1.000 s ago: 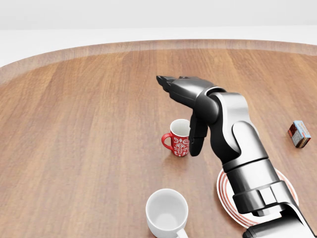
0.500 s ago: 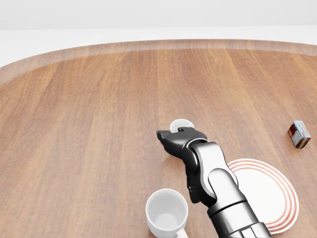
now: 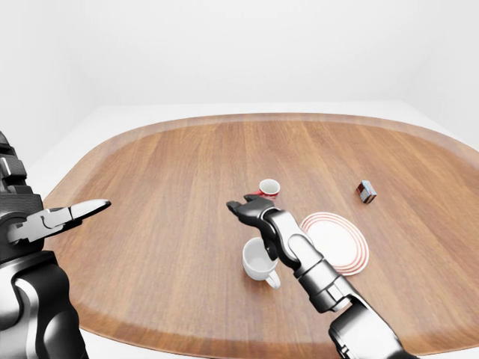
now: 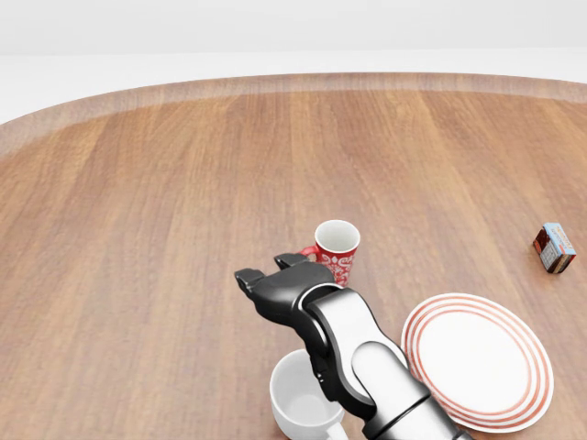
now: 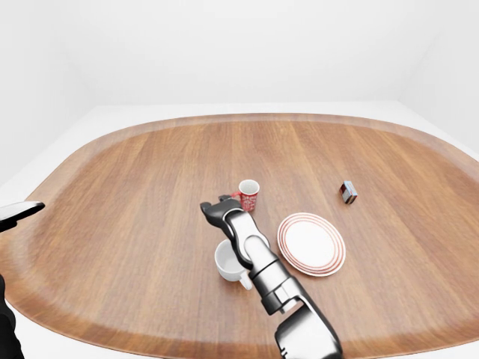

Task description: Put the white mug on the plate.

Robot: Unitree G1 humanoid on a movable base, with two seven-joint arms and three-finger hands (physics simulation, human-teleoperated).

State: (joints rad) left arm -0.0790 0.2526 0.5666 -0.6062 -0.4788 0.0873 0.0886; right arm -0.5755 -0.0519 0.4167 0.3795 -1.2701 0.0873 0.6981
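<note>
The white mug stands upright at the bottom of the head view, its handle toward the bottom edge, and my right forearm covers its right side. The white plate with red rings lies to its right, bare. My right hand hovers just above and left of the white mug's rim with its fingers stretched out, open and empty. My left hand is open and empty at the far left of the left-eye view, far from the mug.
A red patterned mug stands upright just above my right hand in the head view, close to the fingers. A small red-and-white box lies at the right edge. The round wooden table stretches wide to the left.
My right hand has swept down and to the left in the head view, from over the red mug to beside the white mug. The plate now shows fully, but my hand still hides part of the red mug.
</note>
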